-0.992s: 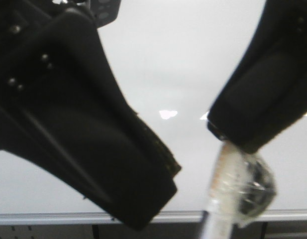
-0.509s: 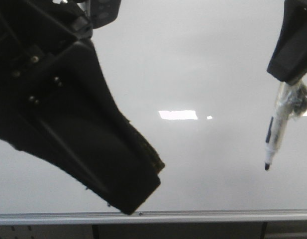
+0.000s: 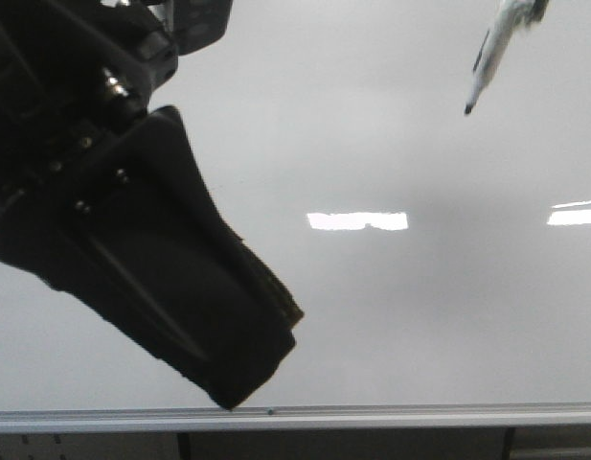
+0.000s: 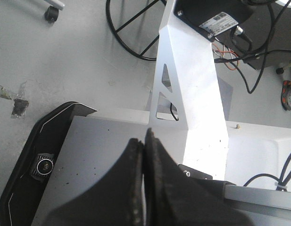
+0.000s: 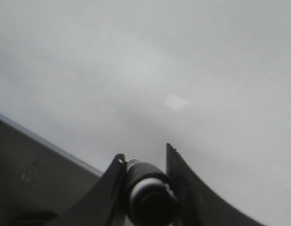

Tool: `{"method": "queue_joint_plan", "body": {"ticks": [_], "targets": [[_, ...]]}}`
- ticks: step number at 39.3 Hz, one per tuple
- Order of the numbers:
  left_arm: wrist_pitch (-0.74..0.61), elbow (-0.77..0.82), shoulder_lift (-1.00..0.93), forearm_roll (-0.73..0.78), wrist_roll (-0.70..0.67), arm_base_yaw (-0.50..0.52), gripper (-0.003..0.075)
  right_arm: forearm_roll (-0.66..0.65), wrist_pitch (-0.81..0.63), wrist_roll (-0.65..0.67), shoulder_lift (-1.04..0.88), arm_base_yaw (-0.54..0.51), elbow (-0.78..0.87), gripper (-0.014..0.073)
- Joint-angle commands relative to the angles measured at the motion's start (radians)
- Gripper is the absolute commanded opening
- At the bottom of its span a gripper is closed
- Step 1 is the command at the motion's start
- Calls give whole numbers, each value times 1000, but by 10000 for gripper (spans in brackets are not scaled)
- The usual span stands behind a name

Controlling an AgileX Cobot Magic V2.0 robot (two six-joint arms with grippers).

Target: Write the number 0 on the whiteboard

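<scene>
On the left side of the front view, the left gripper [image 3: 242, 369] is a big black shape close to the camera. It hangs over the whiteboard [image 3: 372, 316], and its tip points down near the board's silver frame strip [image 3: 391, 416]. In the left wrist view, its two black fingers [image 4: 136, 188] are pressed together with nothing between them. Under them sits a grey platform [image 4: 84, 155] with a white metal bracket [image 4: 192, 94] standing on it, and black cables [image 4: 131, 28] lie on the floor behind. The whiteboard fills almost all of the front view. It is pale grey and shiny, and it looks blank. Two bright white light spots [image 3: 357, 220] shine on it. No number 0 can be seen on the board in any view. At the top right of the front view, a marker [image 3: 491, 53] points down and to the left, with its dark tip above the board. In the right wrist view, the right gripper [image 5: 147, 188] has its two fingers clamped on the round marker end, and the board's edge [image 5: 46, 143] runs nearby.
</scene>
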Motion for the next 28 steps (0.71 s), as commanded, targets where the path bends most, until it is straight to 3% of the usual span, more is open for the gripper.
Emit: {"method": "queue_joint_plan", "body": {"ticks": [1, 14, 28], "targets": [[14, -32, -33, -59, 4, -8, -20, -36, -46, 15, 18, -34, -130, -67], [14, -32, -33, -59, 4, -8, -20, -39, -3, 15, 221, -55, -378, -67], [14, -32, -33, -59, 4, -8, -20, -39, -95, 15, 293, -55, -423, -67]]}}
